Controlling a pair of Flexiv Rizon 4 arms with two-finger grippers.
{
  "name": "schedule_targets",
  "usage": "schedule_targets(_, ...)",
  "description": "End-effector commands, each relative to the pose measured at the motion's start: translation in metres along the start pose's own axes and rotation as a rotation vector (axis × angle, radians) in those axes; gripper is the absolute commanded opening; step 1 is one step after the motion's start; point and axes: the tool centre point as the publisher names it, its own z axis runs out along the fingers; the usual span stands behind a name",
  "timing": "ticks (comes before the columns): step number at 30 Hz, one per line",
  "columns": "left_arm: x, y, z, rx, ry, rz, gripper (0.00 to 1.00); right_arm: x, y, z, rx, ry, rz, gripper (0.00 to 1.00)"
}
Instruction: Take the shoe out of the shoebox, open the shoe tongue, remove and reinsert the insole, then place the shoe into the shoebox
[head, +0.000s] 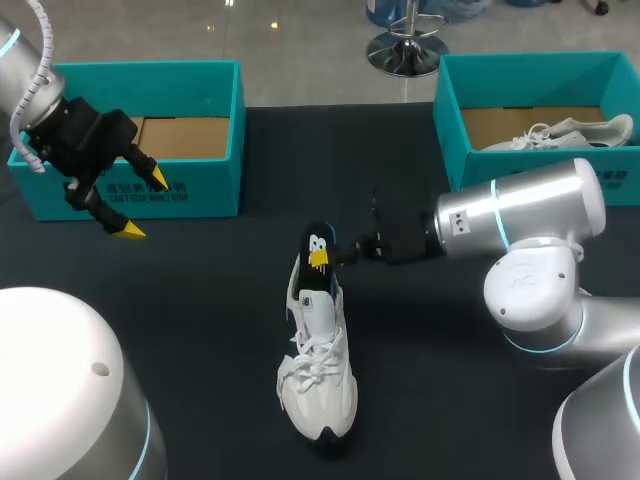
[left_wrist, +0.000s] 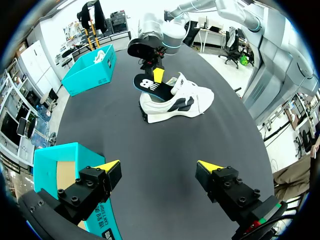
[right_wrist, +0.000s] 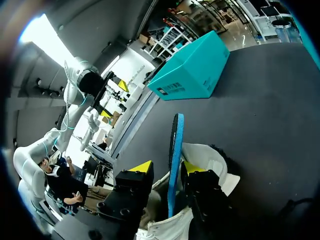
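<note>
My right claw (right_wrist: 167, 167) is set narrow, and the insole (right_wrist: 176, 140) stands on its edge between the two fingers. One finger looks pressed to the insole. A small gap shows by the other, so I think the claw is not squeezing it.

The low end of the insole sits in the heel of the white shoe (head: 318, 370), and its top pokes up and out. I think the shoe is what keeps it standing. It is part way in or part way out, and I cannot tell which. The shoe lies in the middle of the dark worktop (head: 200, 330), out of any box, with its toe to the near side.

My left claw (left_wrist: 159, 166) is wide and holds nothing. It hangs at the far left, just in front of the left box (head: 200, 190) and well apart from the shoe, likely to be out of the way. Brown card shows inside that box. The right box (head: 452, 130), at the far right, holds one other shoe (head: 560, 133).
</note>
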Motion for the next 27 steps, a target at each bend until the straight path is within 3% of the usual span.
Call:
schedule_targets(1, 0.000, 0.000, 0.000, -0.003, 0.002, 0.000, 1.00, 0.003, 0.002, -0.001, 0.016, -0.006, -0.004, 0.00)
schedule_targets(9, 0.000, 0.000, 0.000, -0.003, 0.002, 0.000, 1.00, 0.007, -0.007, 0.003, 0.018, 0.004, 0.011, 0.00)
schedule_targets(22, 0.000, 0.000, 0.000, -0.003, 0.002, 0.000, 1.00, 0.011, -0.047, 0.022, 0.019, 0.035, 0.085, 0.00)
schedule_targets(27, 0.000, 0.000, 0.000, -0.003, 0.002, 0.000, 1.00, 0.009, -0.047, 0.020, 0.015, 0.026, 0.096, 0.00)
